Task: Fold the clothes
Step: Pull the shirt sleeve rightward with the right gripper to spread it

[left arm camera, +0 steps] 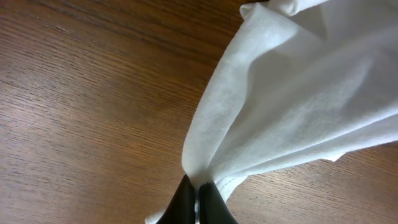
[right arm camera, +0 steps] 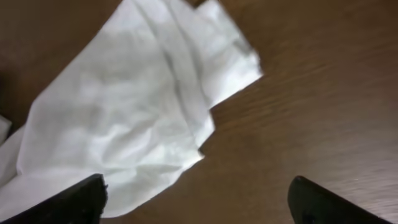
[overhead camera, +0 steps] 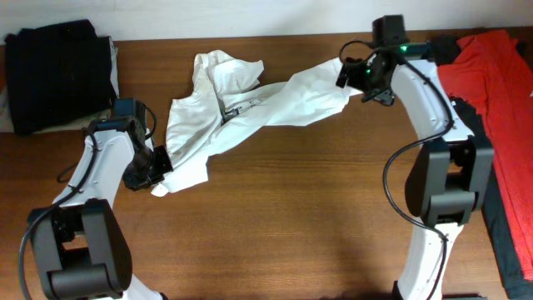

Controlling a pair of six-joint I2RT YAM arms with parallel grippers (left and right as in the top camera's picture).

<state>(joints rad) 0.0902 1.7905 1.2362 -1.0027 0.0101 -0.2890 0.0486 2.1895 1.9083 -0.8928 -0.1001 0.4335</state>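
The white T-shirt point(overhead camera: 250, 108) lies crumpled and stretched across the far middle of the wooden table, with a small dark print near its centre. My left gripper point(overhead camera: 154, 171) is shut on the shirt's lower left corner; in the left wrist view the black fingers point(left arm camera: 198, 200) pinch a gathered bunch of white cloth point(left arm camera: 292, 106). My right gripper point(overhead camera: 354, 77) is at the shirt's right end, open and holding nothing. In the right wrist view its fingers point(right arm camera: 198, 199) are spread wide above the shirt's edge point(right arm camera: 124, 118) and bare wood.
Folded black clothes point(overhead camera: 58, 75) sit at the far left corner. A red garment point(overhead camera: 491, 92) lies on dark cloth along the right edge. The wooden table point(overhead camera: 291, 225) stretches toward the front.
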